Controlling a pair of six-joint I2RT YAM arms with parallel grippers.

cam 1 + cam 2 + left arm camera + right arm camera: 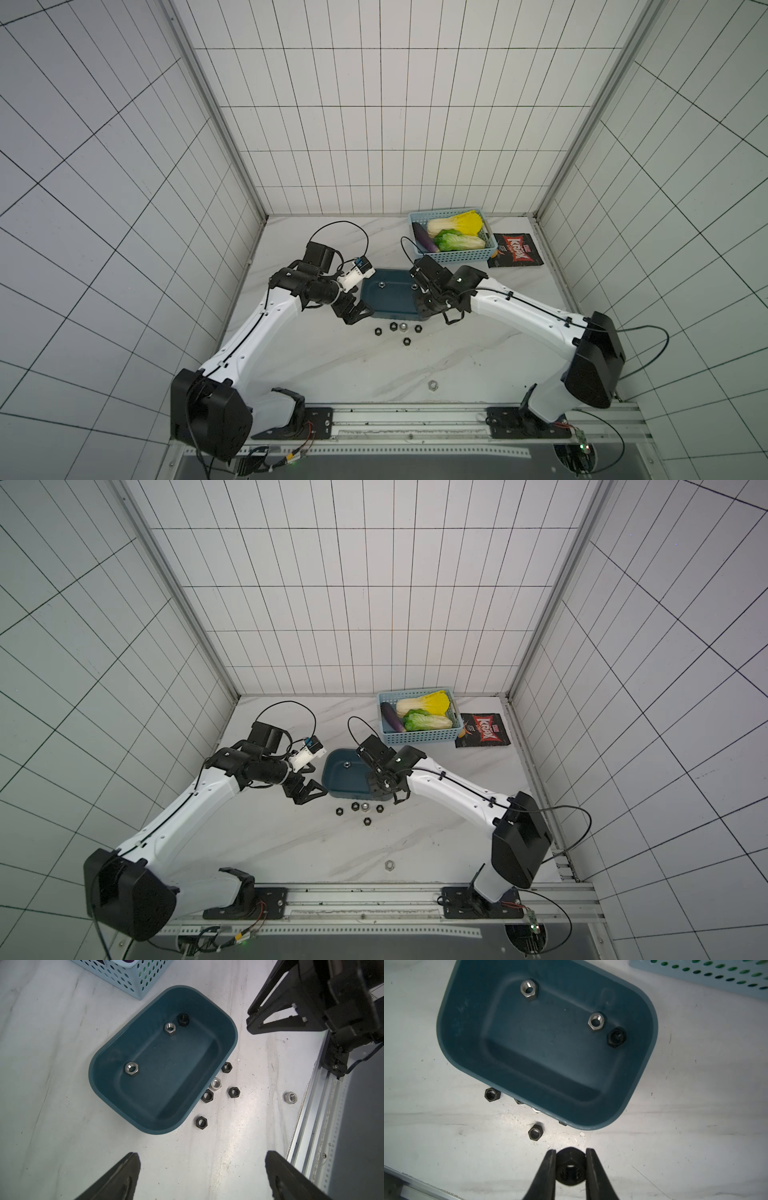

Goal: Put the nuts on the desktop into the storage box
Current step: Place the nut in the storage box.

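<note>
The dark teal storage box (390, 300) (347, 780) lies mid-desktop, with two silver nuts (529, 989) (596, 1021) and a black nut (616, 1037) inside. Several nuts (392, 326) (355, 806) sit in a cluster on the desktop (332, 365) just in front of the box, mostly black, one silver (215, 1084). A lone silver nut (432, 385) lies near the front rail. My right gripper (571, 1151) is shut on a black nut (570, 1167), above the desktop by the box's near right corner (424, 309). My left gripper (201, 1155) (357, 313) hangs open and empty at the box's near left corner.
A light blue perforated basket (453, 255) with vegetables stands behind the box at the back right. A dark snack packet (515, 249) lies to its right. An aluminium rail (415, 419) runs along the desktop's front edge.
</note>
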